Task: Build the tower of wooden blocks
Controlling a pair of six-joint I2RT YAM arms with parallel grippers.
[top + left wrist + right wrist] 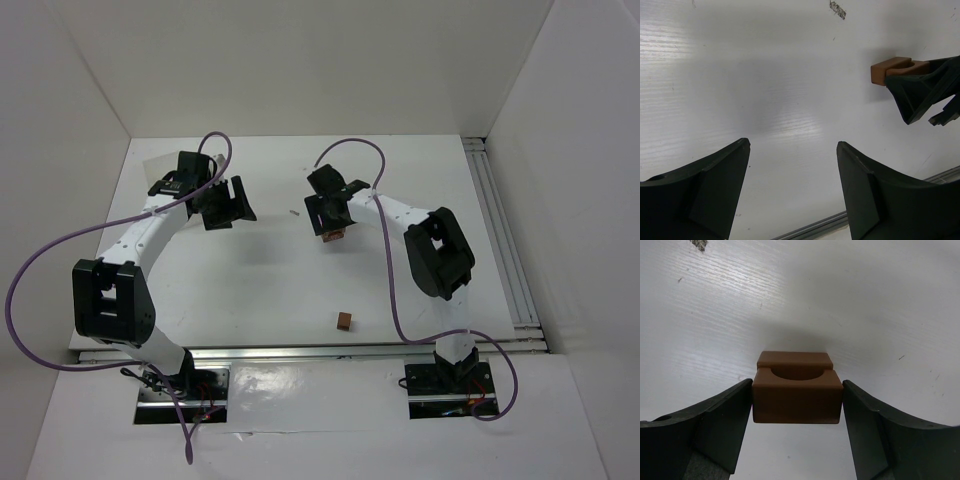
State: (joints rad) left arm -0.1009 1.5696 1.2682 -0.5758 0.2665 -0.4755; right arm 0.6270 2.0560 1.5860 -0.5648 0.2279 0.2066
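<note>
My right gripper (333, 222) is shut on a reddish-brown wood block (797, 399) with a rounded notch in its top; both fingers press its sides. A strip of the same colour (795, 359) shows right behind it; I cannot tell whether that is a separate block. The held block also shows in the top view (335, 235) and in the left wrist view (892, 70), low over the white table. A small wooden cube (344, 320) lies alone near the front edge. My left gripper (228, 203) is open and empty at the back left, with bare table between its fingers (725, 185). No stacked tower shows.
A small dark scuff mark on the table shows between the two grippers. A metal rail (505, 240) runs along the table's right side and another (840, 220) along its front edge. White walls enclose the table on three sides.
</note>
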